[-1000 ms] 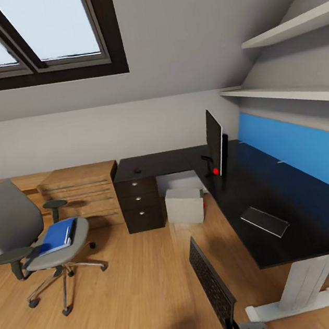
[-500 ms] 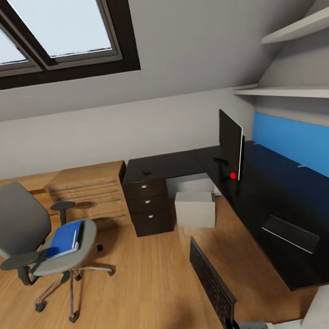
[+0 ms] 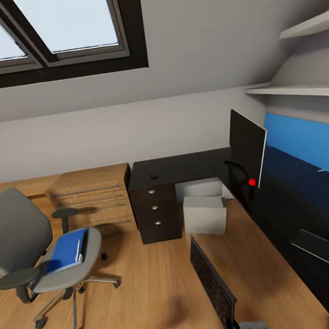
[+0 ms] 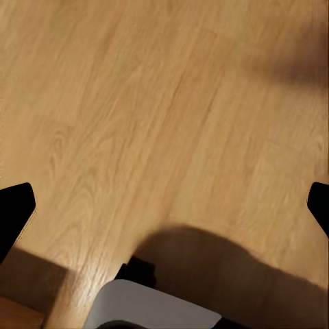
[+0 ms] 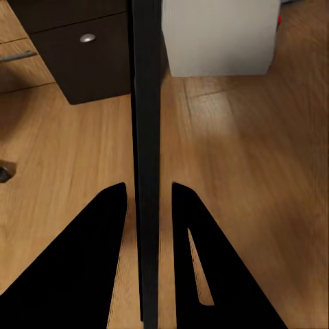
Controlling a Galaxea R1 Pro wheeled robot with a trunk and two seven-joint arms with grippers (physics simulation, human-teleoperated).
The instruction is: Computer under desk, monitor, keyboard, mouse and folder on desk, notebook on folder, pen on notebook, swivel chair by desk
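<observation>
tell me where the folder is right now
In the head view the blue folder lies on the seat of the swivel chair, at the left of the room, in front of the wooden dresser and apart from the desk.

chairs: 1 swivel chair (image 3: 39, 246) | folders: 1 folder (image 3: 66, 251) | monitors: 1 monitor (image 3: 247, 147) | keyboards: 1 keyboard (image 3: 213, 284) | computers: 1 computer (image 3: 206, 215) | drawer knobs: 3

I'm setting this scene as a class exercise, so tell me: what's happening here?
The robot's right gripper is shut on the keyboard, held on edge above the wooden floor. The left gripper hangs open over bare floor. The monitor and mouse are on the desk, the computer sits under it, and the folder lies on the chair.
</observation>
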